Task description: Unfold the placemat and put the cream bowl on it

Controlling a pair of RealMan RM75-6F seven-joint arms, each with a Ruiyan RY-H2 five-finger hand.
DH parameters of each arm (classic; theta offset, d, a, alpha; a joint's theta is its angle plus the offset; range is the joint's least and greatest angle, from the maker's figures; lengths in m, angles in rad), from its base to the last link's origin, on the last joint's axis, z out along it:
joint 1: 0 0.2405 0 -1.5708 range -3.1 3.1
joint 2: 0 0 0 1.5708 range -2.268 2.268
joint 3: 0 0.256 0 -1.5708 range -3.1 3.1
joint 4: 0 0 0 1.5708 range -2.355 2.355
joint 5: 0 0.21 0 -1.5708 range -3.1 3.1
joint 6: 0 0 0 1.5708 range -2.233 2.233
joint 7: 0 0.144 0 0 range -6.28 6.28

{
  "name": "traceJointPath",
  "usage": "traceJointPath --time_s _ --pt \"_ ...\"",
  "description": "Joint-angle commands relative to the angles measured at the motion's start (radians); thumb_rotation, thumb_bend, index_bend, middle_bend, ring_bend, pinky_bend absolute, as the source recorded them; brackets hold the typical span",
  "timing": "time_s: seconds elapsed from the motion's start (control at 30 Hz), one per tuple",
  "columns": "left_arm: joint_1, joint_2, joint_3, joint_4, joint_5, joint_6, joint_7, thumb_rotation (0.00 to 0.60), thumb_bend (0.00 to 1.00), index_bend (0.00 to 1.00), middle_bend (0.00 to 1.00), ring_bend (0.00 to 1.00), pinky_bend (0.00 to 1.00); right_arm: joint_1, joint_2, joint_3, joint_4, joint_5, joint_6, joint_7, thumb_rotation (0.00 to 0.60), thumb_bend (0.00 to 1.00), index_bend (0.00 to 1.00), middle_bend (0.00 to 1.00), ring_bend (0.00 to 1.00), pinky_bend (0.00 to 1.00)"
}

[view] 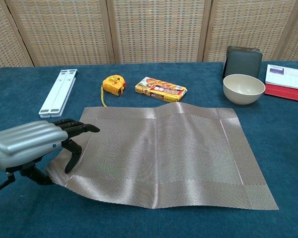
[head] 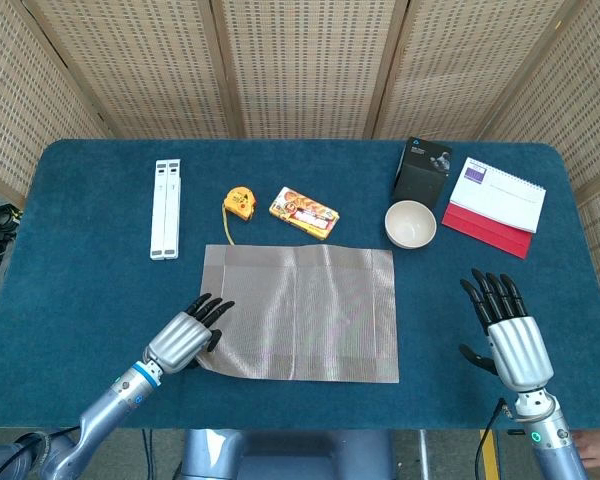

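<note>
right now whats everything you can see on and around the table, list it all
placemat: 1, grey-silver woven, unfolded at the table's middle front, near-left corner lifted
cream bowl: 1, cream, on the cloth beyond the placemat's far right corner, not on it
black box: 1, black, just behind the bowl
notebook: 1, white pages on red cover, far right
snack packet: 1, yellow-orange, behind the placemat
tape measure: 1, yellow, left of the packet
folding stand: 1, white, far left
table: 1, blue cloth
wicker screen: tan panels behind
left hand: 1, holds the placemat's near-left corner
right hand: 1, empty, fingers apart, front right
</note>
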Motion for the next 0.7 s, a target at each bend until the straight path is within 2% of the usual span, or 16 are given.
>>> traceJointPath --time_s 0.03,0.2,0.43,0.7 --pt "0.008 0.053 0.014 -0.079 -0.044 -0.034 0.051 0.6 0.43 0.68 0.0 0.0 0.0 -0.001 0.001 0.0 -0.002 -0.002 0.001 0.001 0.6 0.0 0.08 0.0 0.0 0.0" --pt "0.018 0.097 0.022 -0.141 -0.085 -0.039 0.138 0.6 0.43 0.68 0.0 0.0 0.0 -0.004 0.005 0.001 -0.006 -0.01 0.007 0.003 0.6 0.0 0.08 0.0 0.0 0.0" --pt "0.025 0.138 0.049 -0.198 -0.106 -0.062 0.176 0.6 0.43 0.67 0.0 0.0 0.0 -0.008 0.01 0.004 -0.014 -0.014 0.011 0.004 0.6 0.0 0.09 0.0 0.0 0.0" --pt "0.034 0.135 0.046 -0.197 -0.112 -0.05 0.206 0.6 0.43 0.67 0.0 0.0 0.0 -0.011 0.016 0.007 -0.02 -0.022 0.017 0.01 0.6 0.0 0.09 0.0 0.0 0.0"
